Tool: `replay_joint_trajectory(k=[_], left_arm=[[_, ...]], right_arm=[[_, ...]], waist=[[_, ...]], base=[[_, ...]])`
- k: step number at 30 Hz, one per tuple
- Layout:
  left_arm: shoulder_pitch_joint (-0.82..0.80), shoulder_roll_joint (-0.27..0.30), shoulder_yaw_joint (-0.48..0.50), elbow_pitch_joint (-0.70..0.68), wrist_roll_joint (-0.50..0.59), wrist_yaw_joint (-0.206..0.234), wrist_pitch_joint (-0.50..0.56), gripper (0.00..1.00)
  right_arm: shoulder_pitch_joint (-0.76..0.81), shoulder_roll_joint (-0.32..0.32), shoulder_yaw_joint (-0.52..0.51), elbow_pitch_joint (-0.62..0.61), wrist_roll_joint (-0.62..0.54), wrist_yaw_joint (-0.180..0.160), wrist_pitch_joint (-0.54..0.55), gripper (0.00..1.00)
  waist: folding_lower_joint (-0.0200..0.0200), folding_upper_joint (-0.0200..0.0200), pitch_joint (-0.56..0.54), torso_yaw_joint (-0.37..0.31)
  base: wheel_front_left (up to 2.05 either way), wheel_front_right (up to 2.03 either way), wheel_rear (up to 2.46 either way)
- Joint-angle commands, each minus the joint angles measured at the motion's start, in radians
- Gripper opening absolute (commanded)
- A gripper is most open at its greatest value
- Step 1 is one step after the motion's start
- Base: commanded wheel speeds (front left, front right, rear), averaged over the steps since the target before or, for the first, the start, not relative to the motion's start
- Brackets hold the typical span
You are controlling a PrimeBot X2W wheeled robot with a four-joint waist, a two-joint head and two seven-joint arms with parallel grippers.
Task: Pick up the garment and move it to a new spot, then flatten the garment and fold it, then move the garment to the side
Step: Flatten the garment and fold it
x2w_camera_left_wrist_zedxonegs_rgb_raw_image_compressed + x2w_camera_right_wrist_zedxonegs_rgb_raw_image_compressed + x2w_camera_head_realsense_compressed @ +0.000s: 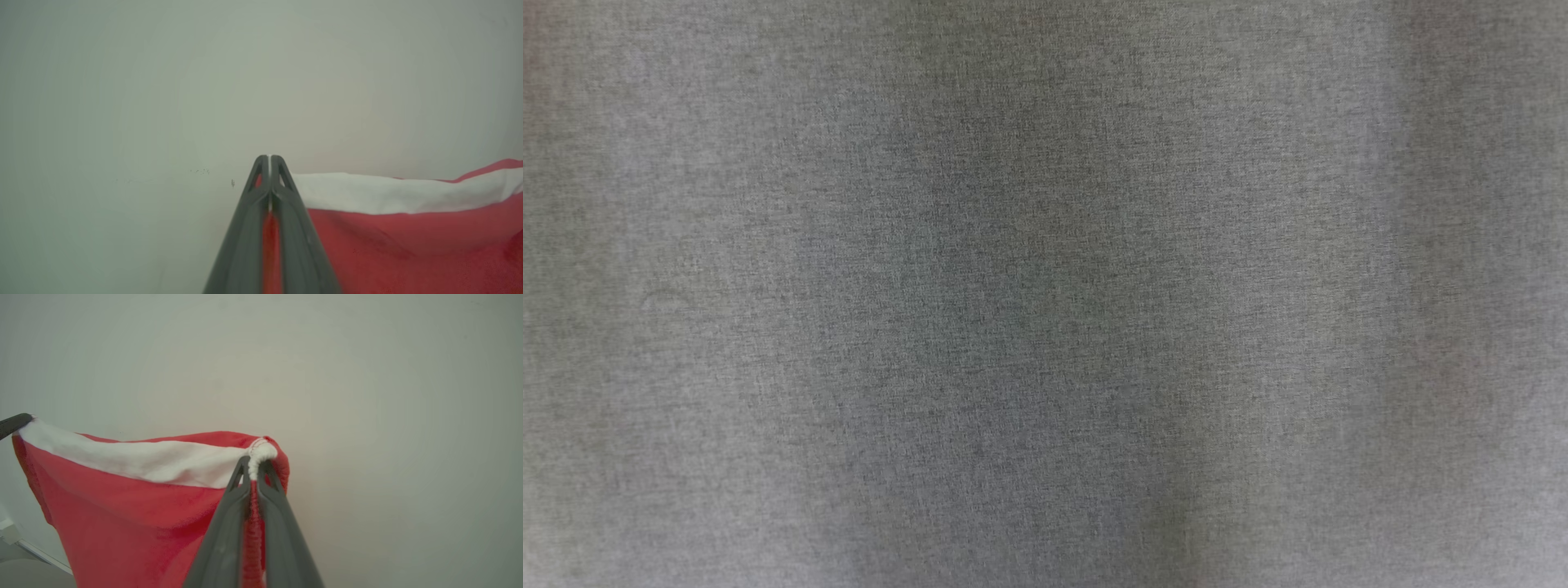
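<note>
The garment (122, 506), red plush with a white band (143, 461) along its upper edge, hangs stretched between the two hands. The right hand (255, 461) is closed tight on one corner: the white hem bunches out just past its fingertips, and a strip of red is pinched between the two dark fingers. From there the band runs off to that hand's left, where the left hand (14, 424) has the opposite corner. In its own wrist view the left hand (269, 157) is clamped shut too, with red cloth showing in the slit between its fingers and the garment (408, 245) spreading away to its right. Beyond both hands is a pale, plain background (122, 102) (wall or surface, I cannot tell), with a few dark specks (200, 171) just left of the left hand's tips. Low to the right hand's left sits a pale ledge (24, 543). Close before the head camera hangs a grey, finely woven cloth (1045, 294).
</note>
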State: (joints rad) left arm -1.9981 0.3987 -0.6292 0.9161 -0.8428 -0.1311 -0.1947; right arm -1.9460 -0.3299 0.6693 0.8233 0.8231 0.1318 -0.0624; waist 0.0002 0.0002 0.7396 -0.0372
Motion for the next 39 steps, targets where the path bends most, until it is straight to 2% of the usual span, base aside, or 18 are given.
replay_joint_trajectory(k=[1,5,10,13,17,22,26,27,32,39], left_arm=[[0.013,0.007,-0.009,0.002,-0.006,0.002,-0.011,0.00],[0.103,0.026,-0.036,-0.036,-0.065,0.002,-0.048,0.00],[0.319,0.073,0.003,-0.146,-0.134,0.002,-0.070,0.00],[0.505,0.102,0.086,-0.254,-0.131,0.003,-0.071,0.00],[0.797,0.114,0.212,-0.429,-0.086,0.041,-0.071,0.00],[1.152,0.077,0.342,-0.651,-0.024,0.100,-0.071,0.00],[1.397,0.017,0.415,-0.787,0.029,0.133,-0.071,0.00],[1.397,0.017,0.415,-0.787,0.029,0.133,-0.071,0.00],[1.632,-0.059,0.472,-0.868,0.076,0.139,-0.071,0.00],[1.882,-0.170,0.539,-0.900,0.117,0.123,-0.071,0.00]], right_arm=[[0.002,-0.004,0.014,-0.007,0.012,-0.003,-0.010,0.00],[0.086,-0.018,0.076,-0.060,0.085,-0.003,-0.046,0.00],[0.258,-0.072,0.162,-0.213,0.175,-0.003,-0.097,0.00],[0.398,-0.121,0.220,-0.324,0.221,-0.003,-0.123,0.00],[0.587,-0.187,0.265,-0.451,0.256,-0.003,-0.154,0.00],[0.819,-0.262,0.289,-0.571,0.254,-0.003,-0.180,0.00],[1.006,-0.298,0.275,-0.626,0.248,-0.003,-0.194,0.00],[1.006,-0.298,0.275,-0.626,0.248,-0.003,-0.194,0.00],[1.224,-0.315,0.233,-0.672,0.235,-0.003,-0.201,0.00],[1.515,-0.320,0.145,-0.706,0.223,-0.003,-0.203,0.00]], waist=[[-0.0002,-0.0002,-0.001,-0.001],[-0.0002,-0.0002,-0.035,-0.004],[-0.0002,-0.0002,-0.109,-0.004],[-0.0002,-0.0002,-0.162,-0.006],[-0.0002,-0.0002,-0.231,-0.009],[-0.0002,-0.0002,-0.300,-0.006],[-0.0002,-0.0002,-0.348,0.000],[-0.0002,-0.0002,-0.348,0.000],[-0.0002,-0.0002,-0.406,0.003],[-0.0002,-0.0002,-0.482,0.011]], base=[[0.00,0.00,0.00],[0.00,0.00,0.00],[0.00,0.00,0.00],[0.00,0.00,0.00],[0.00,0.00,0.00],[0.00,0.00,0.00],[0.00,0.00,0.00],[0.00,0.00,0.00],[0.00,0.00,0.00],[0.00,0.00,0.00]])
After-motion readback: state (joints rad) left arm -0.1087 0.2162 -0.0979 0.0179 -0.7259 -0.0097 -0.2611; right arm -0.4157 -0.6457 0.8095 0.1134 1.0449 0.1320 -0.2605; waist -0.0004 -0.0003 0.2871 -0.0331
